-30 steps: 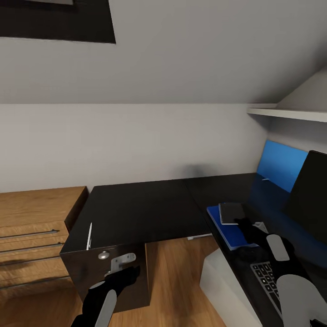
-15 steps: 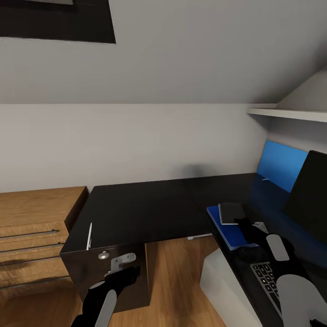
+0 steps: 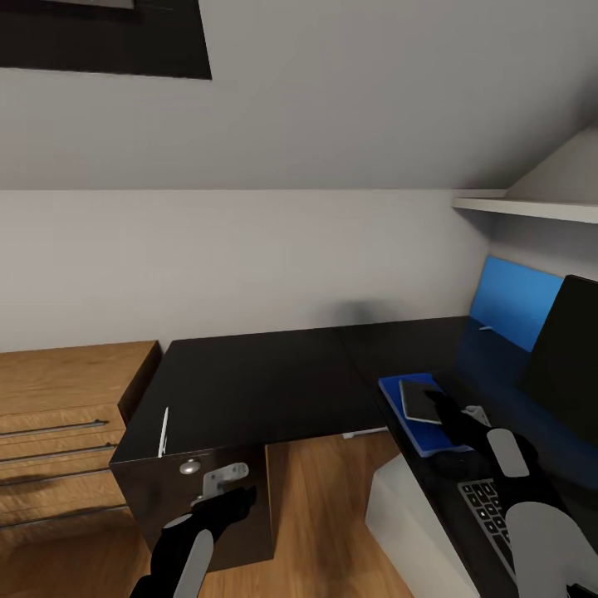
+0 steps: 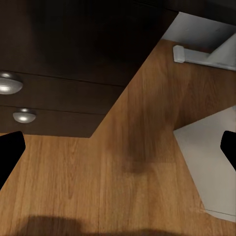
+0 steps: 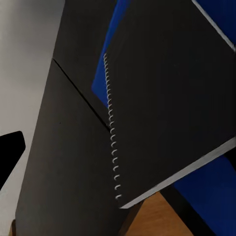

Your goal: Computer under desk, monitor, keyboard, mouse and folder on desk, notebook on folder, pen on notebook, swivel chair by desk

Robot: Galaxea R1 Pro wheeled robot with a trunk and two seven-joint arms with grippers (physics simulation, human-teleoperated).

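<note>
Black L-shaped counter (image 3: 249,382) against grey wall, wood floor below. Notebook (image 3: 422,400) lies on blue folder (image 3: 404,419) at the right claw's (image 3: 440,409) 12 o'clock; can't tell its jaw state. Left claw (image 3: 237,498) apart, low by the drawers.

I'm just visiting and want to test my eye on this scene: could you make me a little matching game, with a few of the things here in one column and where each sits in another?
Things:
1. notebook
2. folder
3. keyboard
4. pen

Places:
A. flat on the dark desk, under the spiral-bound book
B. near the desk's left edge, above the drawer knobs
C. on top of the blue item, by the right hand
D. at the lower right, beside the right arm

Pairs: 1-C, 2-A, 3-D, 4-B
</note>
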